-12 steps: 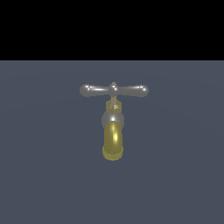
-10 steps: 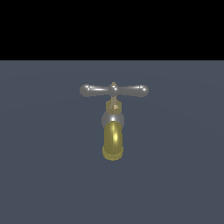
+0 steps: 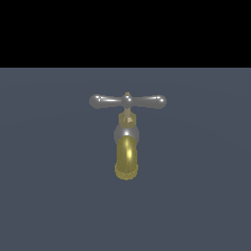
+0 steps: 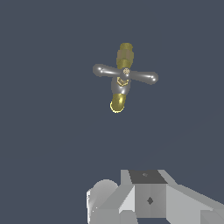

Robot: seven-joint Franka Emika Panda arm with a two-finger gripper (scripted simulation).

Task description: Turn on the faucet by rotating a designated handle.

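The faucet [image 3: 127, 142] stands alone on the dark grey floor, its gold ribbed spout [image 3: 127, 161] curving down toward the camera in the exterior view. The handle [image 3: 128, 101], a silver crossbar with rounded ends and a brass nub at its centre, lies level across the top of the brass stem. In the wrist view the faucet [image 4: 121, 89] appears from above with the handle [image 4: 125, 74] crossing it. Grey parts of my gripper [image 4: 146, 197] show at the edge of the wrist view, well apart from the faucet. Its fingertips are not clear enough to judge. The gripper is absent from the exterior view.
A flat dark grey floor [image 3: 54, 196] surrounds the faucet. A black band [image 3: 125, 29] fills the upper part of the exterior view.
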